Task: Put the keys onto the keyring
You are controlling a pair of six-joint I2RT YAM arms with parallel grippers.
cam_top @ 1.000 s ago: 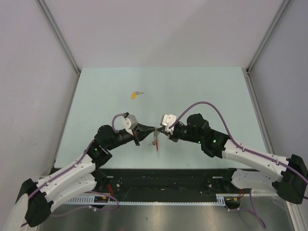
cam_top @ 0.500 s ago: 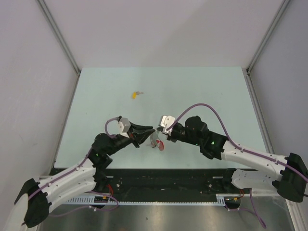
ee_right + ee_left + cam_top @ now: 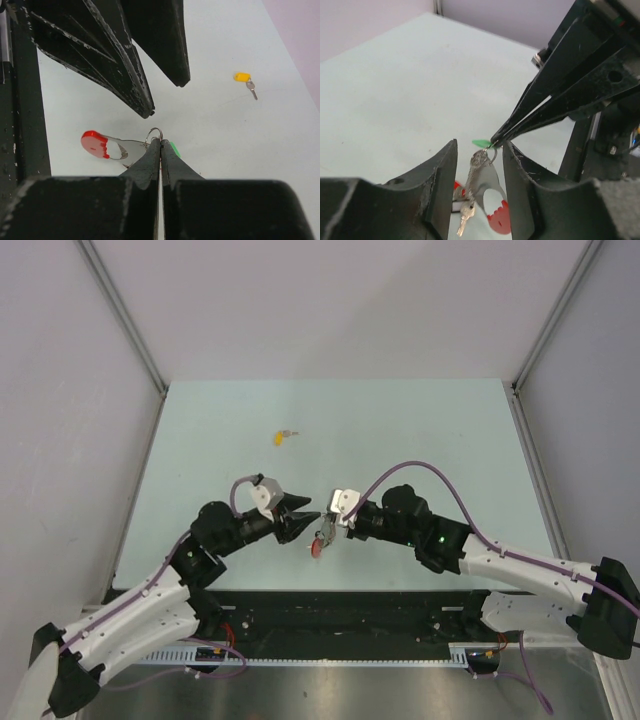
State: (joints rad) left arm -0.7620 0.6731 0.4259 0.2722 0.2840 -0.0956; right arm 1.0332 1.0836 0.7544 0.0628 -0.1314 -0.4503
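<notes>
Grippers, two. Right gripper: fingers pressed together, pinching the small wire loop at the top of the keyring. Keyring, one: silver metal with a red end, hanging below that pinch. Left gripper: fingers spread, both left of the bunch. Keys, three: green-headed key at the right fingertips; another key hanging in the bunch; yellow-headed key lying alone at 11 o'clock, well apart. Pale green table, one: open room from 9 through 3; near edge close at 6.
</notes>
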